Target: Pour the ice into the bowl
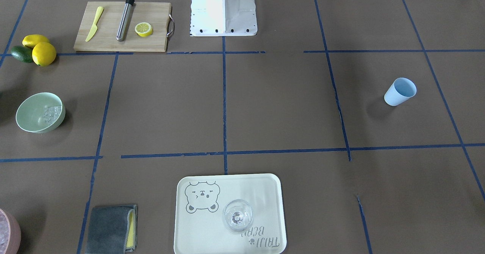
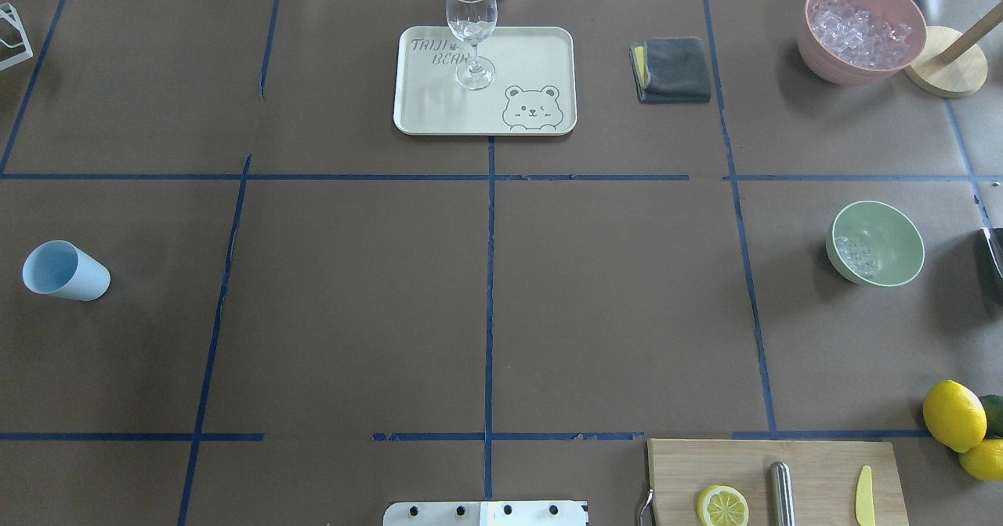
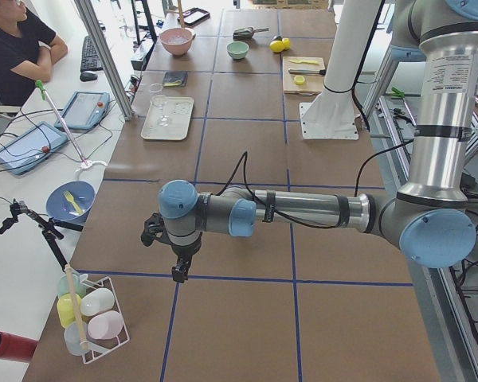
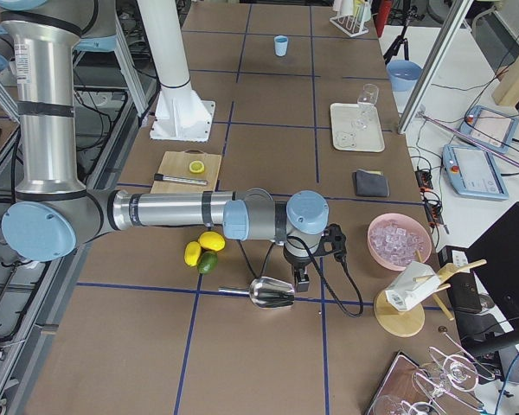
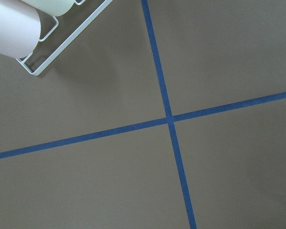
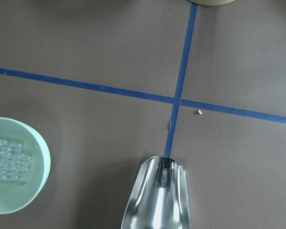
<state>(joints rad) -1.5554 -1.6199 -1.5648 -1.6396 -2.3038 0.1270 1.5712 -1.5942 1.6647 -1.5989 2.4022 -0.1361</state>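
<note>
The mint-green bowl (image 1: 26,114) sits at the table's right end, seen from the robot, and also shows in the overhead view (image 2: 889,232). A handful of clear ice cubes (image 1: 52,114) lies inside it, also seen overhead (image 2: 854,253) and in the right wrist view (image 6: 9,160). The blue cup (image 2: 63,271) is at the left end and looks empty. My right gripper (image 4: 301,281) hangs over a metal scoop (image 6: 157,195) beside the bowl (image 6: 35,164). My left gripper (image 3: 178,274) points down over bare table. I cannot tell whether either is open or shut.
A pink bowl of ice (image 2: 862,28), a grey cloth (image 2: 672,70) and a tray (image 2: 533,63) with a wine glass (image 2: 472,28) stand on the far side. A cutting board (image 2: 815,463) and lemons (image 2: 952,415) are near the bowl. A wire rack of cups (image 3: 88,314) is by the left gripper.
</note>
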